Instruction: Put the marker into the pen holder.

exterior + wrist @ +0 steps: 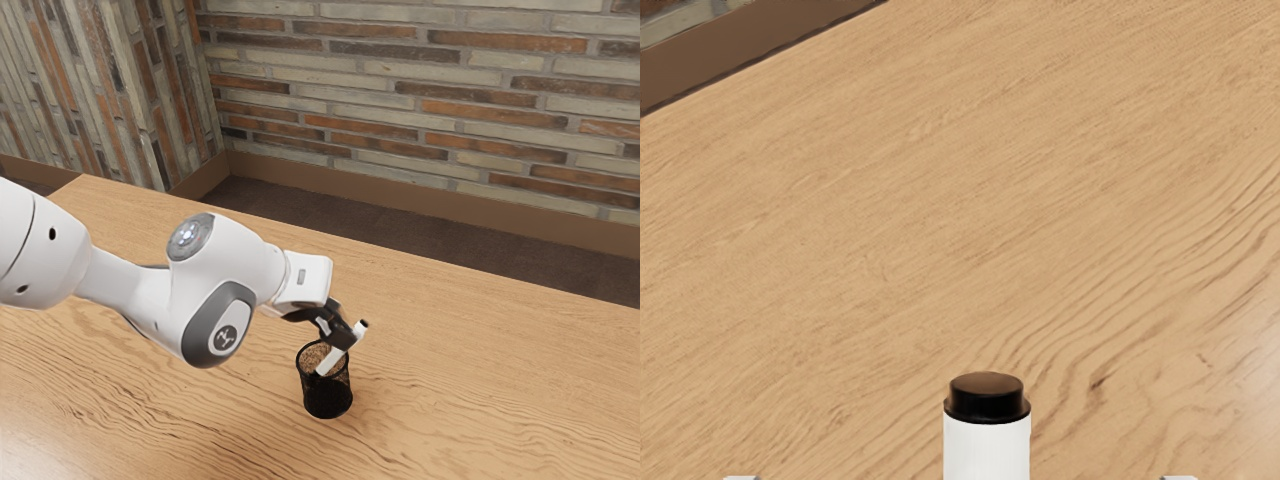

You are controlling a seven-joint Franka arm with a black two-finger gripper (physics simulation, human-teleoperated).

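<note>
A: Hand [347, 339], state?
B: Open, fingertips wide apart on either side of the white, black-ended cylindrical marker [331, 361]. Marker tilted, lower end at the mouth of the black mesh pen holder [327, 396]; upper end above the rim, leaning toward the exterior view's right.
A: Holder?
B: Upright on the light wood-grain desk [490, 400].
A: Wrist view?
B: Marker's black end, desk beyond, grain lines curving past.
</note>
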